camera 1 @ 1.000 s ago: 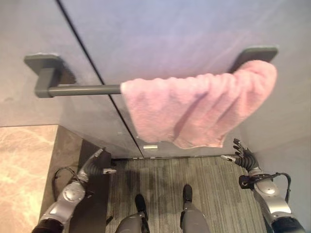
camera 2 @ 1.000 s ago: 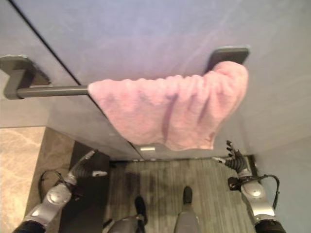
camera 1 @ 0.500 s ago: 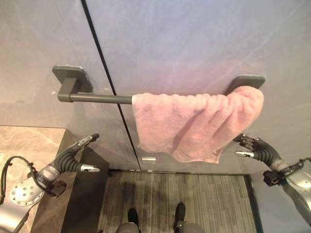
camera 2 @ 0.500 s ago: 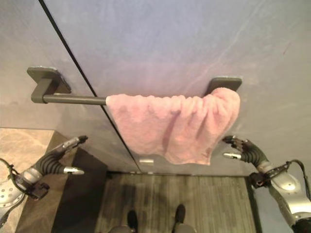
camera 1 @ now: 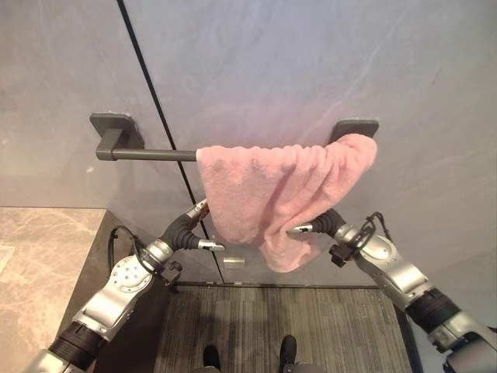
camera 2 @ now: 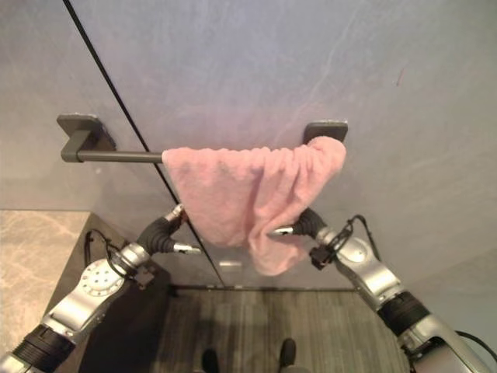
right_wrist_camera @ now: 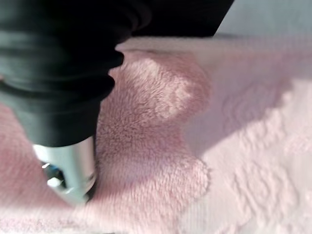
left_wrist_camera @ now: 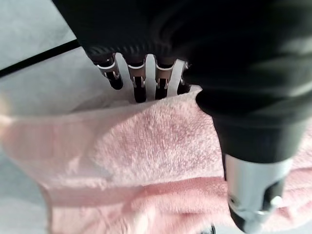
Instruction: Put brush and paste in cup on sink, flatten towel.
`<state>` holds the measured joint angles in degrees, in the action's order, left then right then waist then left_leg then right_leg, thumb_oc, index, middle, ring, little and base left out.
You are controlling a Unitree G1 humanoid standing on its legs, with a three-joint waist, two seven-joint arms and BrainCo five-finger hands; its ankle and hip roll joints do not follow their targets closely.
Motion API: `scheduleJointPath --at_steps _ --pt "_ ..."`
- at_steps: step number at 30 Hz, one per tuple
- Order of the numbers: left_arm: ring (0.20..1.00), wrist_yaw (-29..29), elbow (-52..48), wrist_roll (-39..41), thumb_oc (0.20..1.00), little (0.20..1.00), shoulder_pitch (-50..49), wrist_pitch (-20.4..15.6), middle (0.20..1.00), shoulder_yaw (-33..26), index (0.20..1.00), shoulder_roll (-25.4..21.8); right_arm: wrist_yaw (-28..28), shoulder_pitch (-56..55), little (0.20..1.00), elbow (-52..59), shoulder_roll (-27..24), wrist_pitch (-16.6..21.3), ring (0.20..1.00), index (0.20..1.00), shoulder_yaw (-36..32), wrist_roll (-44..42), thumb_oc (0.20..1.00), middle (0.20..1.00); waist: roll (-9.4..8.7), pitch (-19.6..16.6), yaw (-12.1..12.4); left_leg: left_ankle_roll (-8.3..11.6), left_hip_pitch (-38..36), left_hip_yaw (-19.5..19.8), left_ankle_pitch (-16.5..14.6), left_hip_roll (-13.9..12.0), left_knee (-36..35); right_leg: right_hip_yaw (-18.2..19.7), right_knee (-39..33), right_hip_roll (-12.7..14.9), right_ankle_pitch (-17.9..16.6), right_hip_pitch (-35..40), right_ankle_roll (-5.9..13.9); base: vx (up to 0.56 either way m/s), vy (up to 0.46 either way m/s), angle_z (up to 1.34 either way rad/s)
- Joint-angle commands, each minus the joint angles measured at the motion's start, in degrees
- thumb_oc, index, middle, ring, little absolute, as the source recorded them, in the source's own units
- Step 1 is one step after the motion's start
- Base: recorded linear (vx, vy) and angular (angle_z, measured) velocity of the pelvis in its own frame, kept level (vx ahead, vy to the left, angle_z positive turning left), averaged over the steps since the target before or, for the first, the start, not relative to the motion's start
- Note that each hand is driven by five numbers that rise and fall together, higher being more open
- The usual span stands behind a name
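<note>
The pink towel (camera 1: 276,194) hung bunched over the right part of the wall rail (camera 1: 147,155), leaving the rail's left stretch bare and reachable; the grey wall (camera 1: 256,62) stood close behind, allowing little room behind the cloth. The left robot hand (camera 1: 190,229) was at the towel's left edge with fingers behind the cloth, and the right robot hand (camera 1: 322,225) pressed against its right side; the lower hem hung free above the floor (camera 1: 279,318).

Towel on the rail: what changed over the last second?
Both arms rose to the pink towel: the left robot hand reached its left edge, the right robot hand its lower right side. The towel stays bunched on the grey rail.
</note>
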<state>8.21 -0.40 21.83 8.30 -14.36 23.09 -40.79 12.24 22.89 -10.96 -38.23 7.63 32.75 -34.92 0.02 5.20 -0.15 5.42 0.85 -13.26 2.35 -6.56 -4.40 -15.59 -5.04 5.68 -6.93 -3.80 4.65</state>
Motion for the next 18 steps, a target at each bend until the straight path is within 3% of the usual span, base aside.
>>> scheduleJointPath --at_steps 1,5,10,11,12,13,15,18 --pt "0.200 -0.8 3.1 0.3 0.200 0.200 2.5 -0.8 0.200 1.9 0.200 0.3 -4.0 5.6 0.200 0.1 1.4 1.6 0.200 0.200 -2.4 1.3 0.200 0.200 -2.71 -1.1 0.2 0.56 -0.7 -1.6 1.6 0.8 0.1 1.7 0.0 2.2 2.7 3.7 4.59 0.04 0.006 -0.02" --pt "0.200 -1.9 3.6 0.1 0.200 0.200 -0.8 -0.3 0.200 -1.0 0.200 3.2 -4.3 -2.8 0.200 3.4 3.4 2.3 0.200 0.200 -8.9 -1.2 0.200 0.200 -3.21 -1.5 -0.7 0.06 -1.6 -1.5 0.9 0.8 0.2 2.0 0.2 1.9 3.0 4.4 4.35 0.04 0.001 -0.12" --pt "0.200 -1.5 -3.2 0.9 0.200 0.200 -4.3 -1.3 0.200 -5.7 0.200 2.2 -1.5 -12.0 0.200 12.9 2.1 3.7 0.200 0.200 -14.9 -4.0 0.200 0.200 -3.64 -1.7 -1.2 -0.13 -2.2 -1.4 0.5 0.8 0.2 2.3 1.0 1.7 3.6 4.8 4.23 0.03 0.005 0.00" --pt "0.200 -1.5 -6.6 1.3 0.200 0.200 -5.9 -1.9 0.200 -8.1 0.200 1.7 -0.3 -14.4 0.200 16.7 1.5 4.4 0.200 0.200 -16.8 -4.8 0.200 0.200 -3.77 -1.9 -1.3 -0.16 -2.4 -1.3 0.5 0.8 0.1 2.3 1.0 1.7 3.7 4.9 4.27 0.08 0.000 0.00" --pt "0.200 -4.0 -13.7 -1.1 0.200 0.200 -10.7 -4.7 0.200 -15.7 0.200 2.8 1.6 -19.4 0.200 23.5 1.5 5.7 0.200 0.200 -20.0 -5.4 0.200 0.200 -4.39 -2.3 -0.9 -0.14 -2.8 -1.2 0.3 0.8 0.0 2.1 1.1 1.7 4.0 5.3 4.35 0.06 -0.003 -0.01" --pt "0.200 -4.0 -14.1 -1.2 0.200 0.200 -11.1 -4.5 0.200 -15.9 0.200 2.8 1.5 -19.6 0.200 23.8 1.5 5.5 0.200 0.200 -19.9 -5.4 0.200 0.200 -4.37 -2.5 -1.0 -0.14 -2.7 -1.2 0.3 0.8 0.0 2.1 1.1 1.7 4.0 5.3 4.36 0.07 -0.015 -0.05" --pt "0.200 -10.3 -19.8 -11.0 0.200 0.200 -18.8 -8.3 0.200 -25.4 0.200 3.9 2.2 -23.7 0.200 32.2 0.7 7.3 0.200 0.200 -24.3 -4.7 0.200 0.200 -5.14 -2.6 0.0 0.01 -2.7 -0.6 -0.1 0.7 -0.1 1.8 0.8 1.7 4.2 5.8 4.51 0.02 -0.004 -0.01" --pt "0.200 -12.6 -21.7 -12.1 0.200 0.200 -24.0 -9.1 0.200 -28.3 0.200 6.3 1.0 -24.2 0.200 34.0 0.8 7.5 0.200 0.200 -25.0 -4.2 0.200 0.200 -5.67 -2.9 1.1 0.04 -2.1 -0.3 0.3 0.8 -0.3 1.1 0.3 1.9 4.0 5.5 4.54 -0.01 -0.005 0.01"
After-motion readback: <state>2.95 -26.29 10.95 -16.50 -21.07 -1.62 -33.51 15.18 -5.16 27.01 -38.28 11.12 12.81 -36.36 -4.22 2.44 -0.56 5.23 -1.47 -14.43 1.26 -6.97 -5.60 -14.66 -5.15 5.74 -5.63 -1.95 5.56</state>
